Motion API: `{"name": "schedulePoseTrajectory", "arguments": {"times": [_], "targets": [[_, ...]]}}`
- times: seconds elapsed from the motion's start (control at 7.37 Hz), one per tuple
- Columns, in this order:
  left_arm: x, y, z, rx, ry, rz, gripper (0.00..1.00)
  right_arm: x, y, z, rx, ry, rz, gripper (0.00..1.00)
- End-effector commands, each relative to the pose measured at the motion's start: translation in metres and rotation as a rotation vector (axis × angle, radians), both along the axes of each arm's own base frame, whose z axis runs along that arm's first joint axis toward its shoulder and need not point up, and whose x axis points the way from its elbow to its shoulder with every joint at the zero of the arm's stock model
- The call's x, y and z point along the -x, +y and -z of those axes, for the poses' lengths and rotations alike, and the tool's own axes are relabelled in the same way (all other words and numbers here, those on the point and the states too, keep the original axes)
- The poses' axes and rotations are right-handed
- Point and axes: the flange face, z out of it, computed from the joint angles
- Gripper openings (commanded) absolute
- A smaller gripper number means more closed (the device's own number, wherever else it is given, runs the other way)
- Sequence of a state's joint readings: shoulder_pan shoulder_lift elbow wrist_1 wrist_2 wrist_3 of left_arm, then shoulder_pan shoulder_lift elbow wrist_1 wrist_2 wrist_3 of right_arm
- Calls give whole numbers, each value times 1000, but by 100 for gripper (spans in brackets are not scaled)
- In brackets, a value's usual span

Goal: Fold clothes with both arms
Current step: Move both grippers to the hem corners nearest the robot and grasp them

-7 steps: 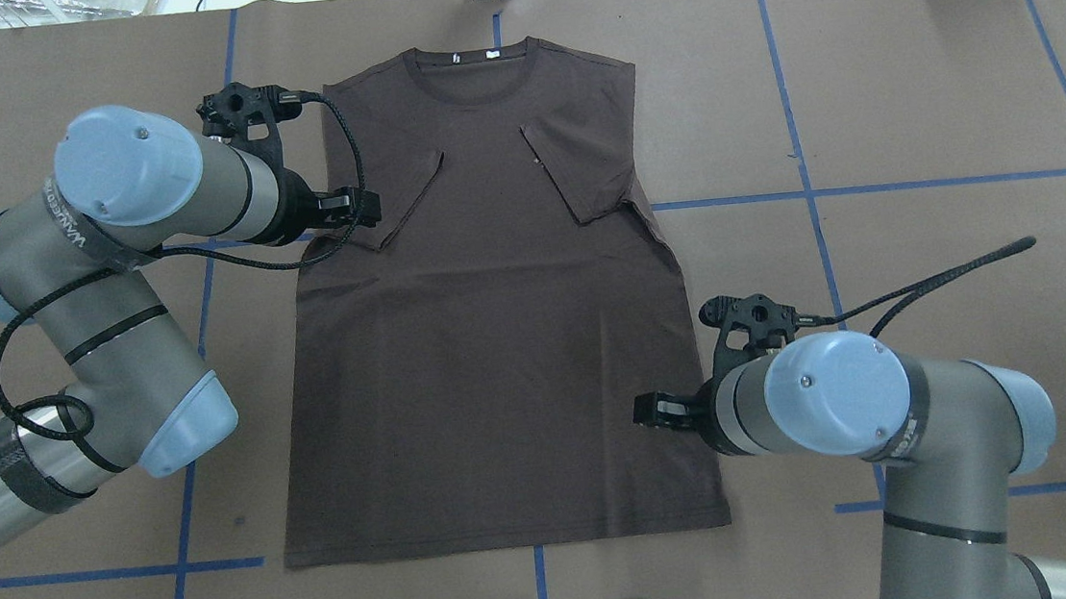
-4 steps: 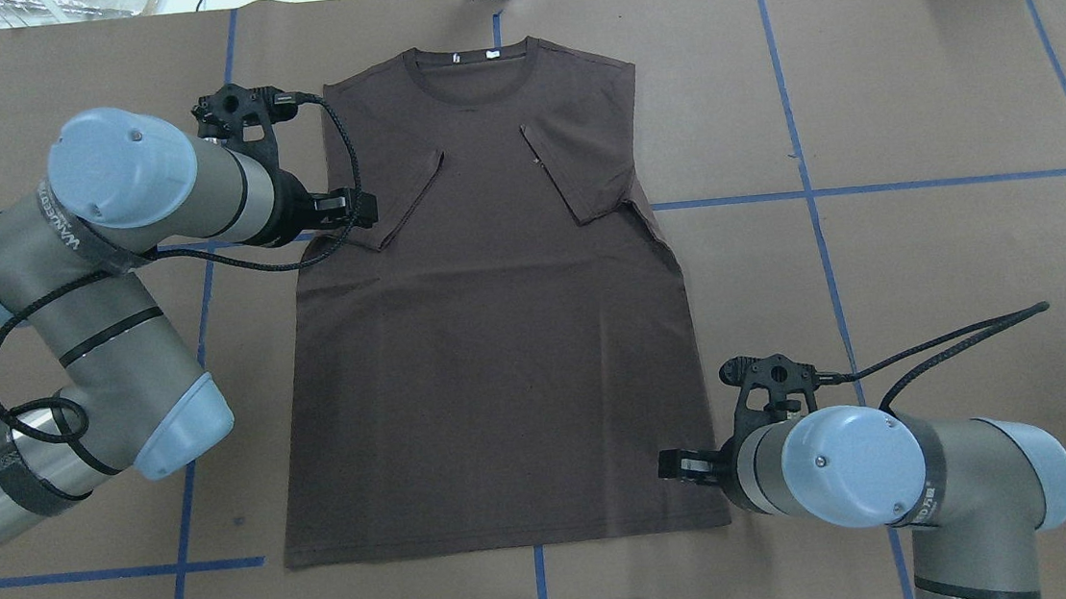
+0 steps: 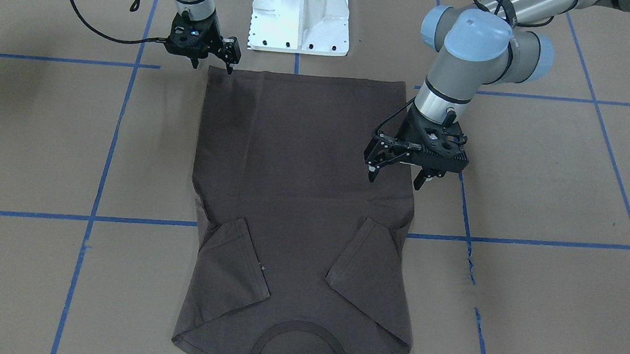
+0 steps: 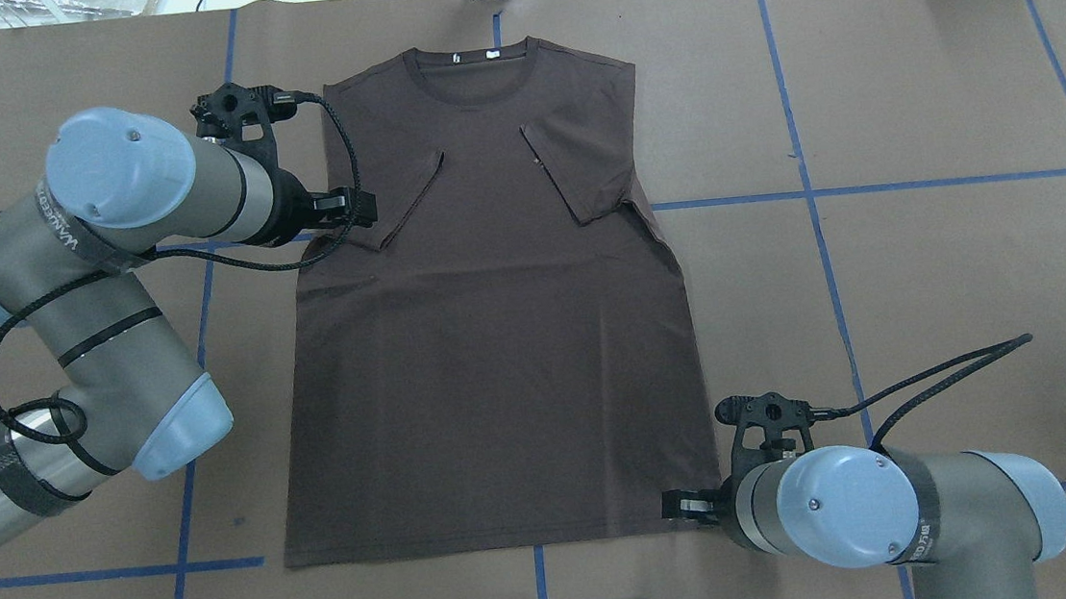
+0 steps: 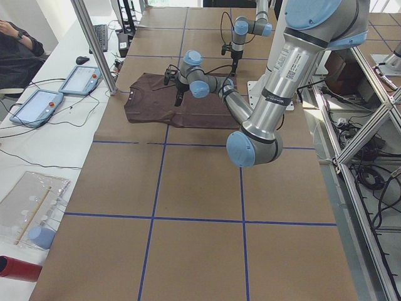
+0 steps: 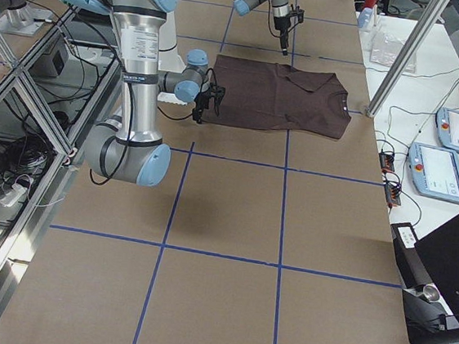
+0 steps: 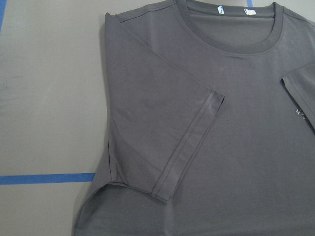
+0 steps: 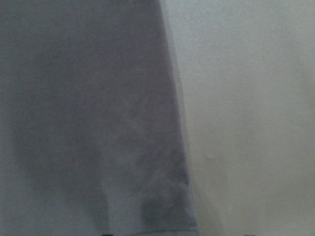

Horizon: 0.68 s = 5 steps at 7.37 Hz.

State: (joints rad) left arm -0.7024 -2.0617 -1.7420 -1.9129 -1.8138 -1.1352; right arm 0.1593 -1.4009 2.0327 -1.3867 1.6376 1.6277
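At the near right hem corner of the shirt (image 4: 490, 361), our right gripper (image 3: 212, 67) sits low with its fingers apart, holding nothing. Our left gripper (image 3: 394, 179) hovers spread wide over the shirt's left edge, near the left sleeve (image 4: 404, 200), also empty. We judge the task barely begun: both sleeves lie turned in over the chest. The body lies flat at full length, collar (image 4: 473, 83) far from us, so the body folds remain. Brown paper (image 4: 929, 303) crossed by blue tape (image 4: 871, 188) covers the table. Around it we see the pedestal (image 3: 300, 16), tablets (image 5: 36, 105) and a person (image 5: 19, 50).
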Motion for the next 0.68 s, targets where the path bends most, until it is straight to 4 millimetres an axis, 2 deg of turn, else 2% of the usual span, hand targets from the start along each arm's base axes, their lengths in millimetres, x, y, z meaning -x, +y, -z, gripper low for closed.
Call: {"name": "schedulePoseTrajectory", "arguments": {"times": [0.0,0.27,0.54], "targets": [[0,0,0,0,-1,1,100,2,1,2,3,-4,5,59],[0,0,0,-3,-3,0,100,1,1,2,5,-6,8,26],[-1,0,0,-3,-3,-1,100,-2,0,3,10,-10,12,3]]}}
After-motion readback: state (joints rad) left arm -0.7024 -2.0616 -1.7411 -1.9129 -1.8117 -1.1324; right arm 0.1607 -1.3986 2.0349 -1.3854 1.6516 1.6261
